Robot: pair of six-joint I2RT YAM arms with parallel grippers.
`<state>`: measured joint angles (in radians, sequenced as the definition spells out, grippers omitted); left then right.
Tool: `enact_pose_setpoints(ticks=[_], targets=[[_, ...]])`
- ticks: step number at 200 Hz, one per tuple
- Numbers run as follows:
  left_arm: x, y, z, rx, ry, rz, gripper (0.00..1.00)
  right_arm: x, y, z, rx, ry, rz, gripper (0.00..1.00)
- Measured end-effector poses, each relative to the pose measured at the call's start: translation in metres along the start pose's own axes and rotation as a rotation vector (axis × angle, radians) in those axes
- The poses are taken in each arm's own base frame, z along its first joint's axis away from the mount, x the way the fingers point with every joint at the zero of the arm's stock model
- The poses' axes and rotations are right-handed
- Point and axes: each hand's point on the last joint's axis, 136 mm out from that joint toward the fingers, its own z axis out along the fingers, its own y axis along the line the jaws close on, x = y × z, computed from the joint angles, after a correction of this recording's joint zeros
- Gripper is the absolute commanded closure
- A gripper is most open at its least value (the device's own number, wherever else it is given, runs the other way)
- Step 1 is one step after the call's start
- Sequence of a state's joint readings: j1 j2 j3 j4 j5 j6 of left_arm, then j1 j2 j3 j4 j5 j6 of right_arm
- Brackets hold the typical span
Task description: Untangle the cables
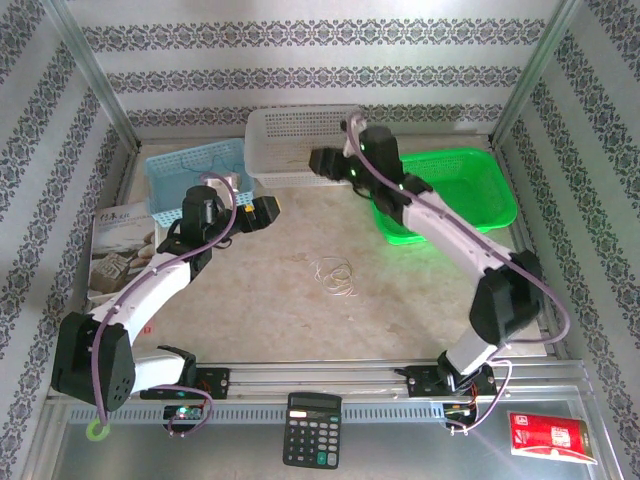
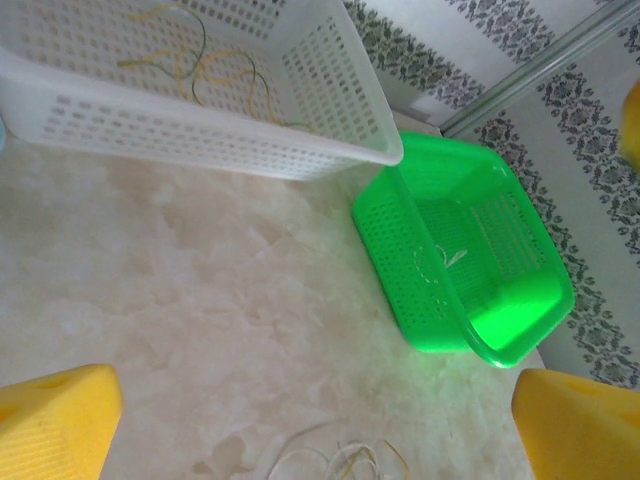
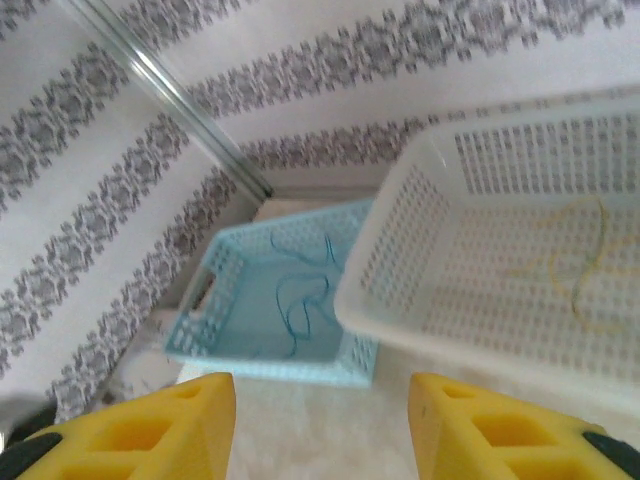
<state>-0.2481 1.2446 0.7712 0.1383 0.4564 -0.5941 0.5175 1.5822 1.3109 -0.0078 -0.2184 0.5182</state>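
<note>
Cables (image 1: pixel 335 272) in flat loops, stretched left-right

The middle of the counter (image 1: pixel 290 255) is left open between the two arms — only the thin cables (image 1: pixel 335 272) lie flat on it. The far edge is walled off by a blue basket (image 1: pixel 195 172), a white basket (image 1: pixel 300 135) and a green basket (image 1: pixel 470 190), set corner against corner so that no gap is seen between them. The left margin is taken up by a book (image 1: pixel 118 250). The green basket's near-left corner is crossed by the right arm (image 1: pixel 450 235); its far side is left uncovered.
</note>
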Motion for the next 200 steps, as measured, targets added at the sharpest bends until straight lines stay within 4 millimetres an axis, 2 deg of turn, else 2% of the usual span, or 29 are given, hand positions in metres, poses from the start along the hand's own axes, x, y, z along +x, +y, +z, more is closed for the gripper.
enact_pose_setpoints(ticks=[25,39,61,85,110,162,200], targets=[[0.016,0.001,0.002,0.009,0.04,-0.028,0.0,0.077,-0.037,-0.015,0.104,0.111,0.017,0.5],[0.025,0.002,0.004,0.009,0.061,-0.042,0.0,0.114,-0.05,-0.023,0.154,0.176,0.007,0.5],[0.039,0.005,0.005,0.002,0.091,-0.077,0.0,0.151,-0.059,-0.03,0.201,0.259,-0.036,0.5],[0.049,0.011,0.004,-0.015,0.105,-0.117,0.0,0.171,-0.064,-0.034,0.231,0.31,-0.08,0.5],[0.052,0.012,0.001,-0.024,0.109,-0.141,0.0,0.182,-0.065,-0.035,0.243,0.343,-0.123,0.5],[0.052,0.009,-0.006,-0.018,0.099,-0.158,0.0,0.216,-0.069,-0.015,0.276,0.493,-0.229,0.5],[0.052,0.009,-0.006,-0.017,0.099,-0.163,0.0,0.218,-0.077,-0.027,0.306,0.498,-0.238,0.53]])
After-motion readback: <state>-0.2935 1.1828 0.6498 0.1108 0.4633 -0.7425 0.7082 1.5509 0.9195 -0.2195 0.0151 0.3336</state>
